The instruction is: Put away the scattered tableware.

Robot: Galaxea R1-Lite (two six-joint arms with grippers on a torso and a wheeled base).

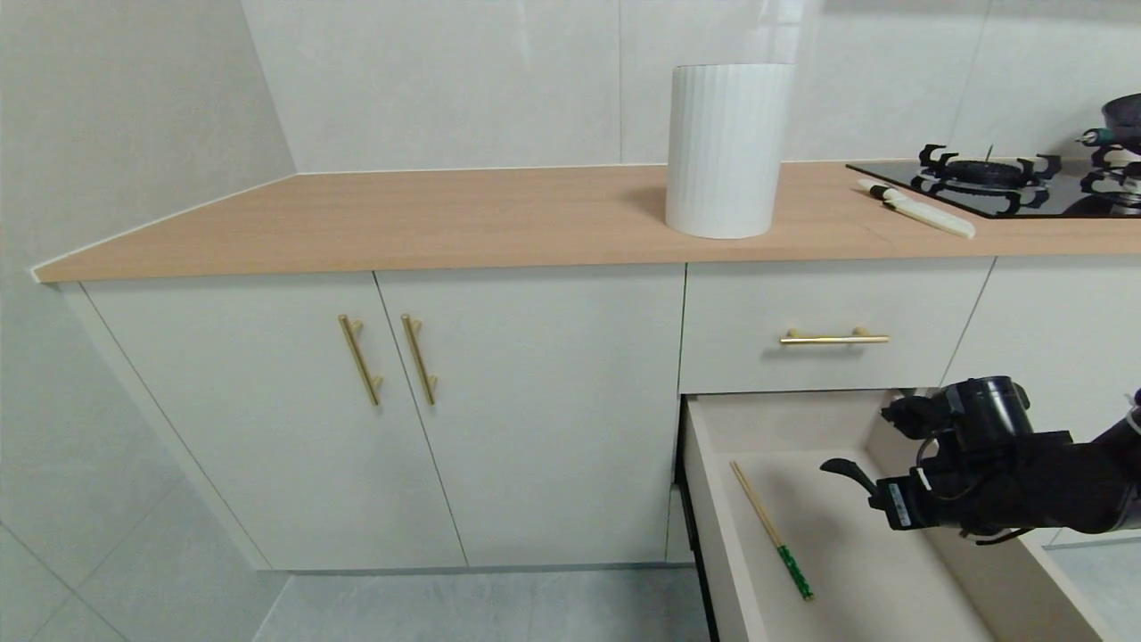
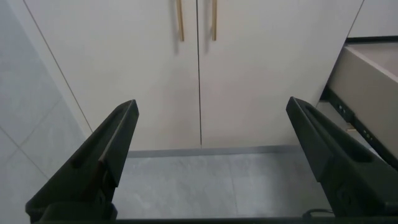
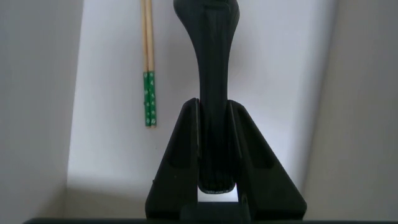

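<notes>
A black utensil (image 3: 208, 62) is clamped by its handle in the right claw (image 3: 211, 143) and is held above the floor of the open drawer (image 1: 713, 499), between the drawer's right wall and a pair of chopsticks (image 1: 772, 530). The chopsticks are laid together near the left wall, with their green patterned ends turned toward the drawer's front. On the surface (image 1: 446, 218) above, a white ribbed container (image 1: 724, 147) is stood upright near the front edge, and a pale knife (image 1: 918, 209) is laid just beside the hob (image 1: 989, 183). The left claw (image 2: 211, 109) is held with its fingers wide apart, low before the closed cabinet doors (image 2: 199, 62) and above the floor (image 2: 211, 186).
</notes>
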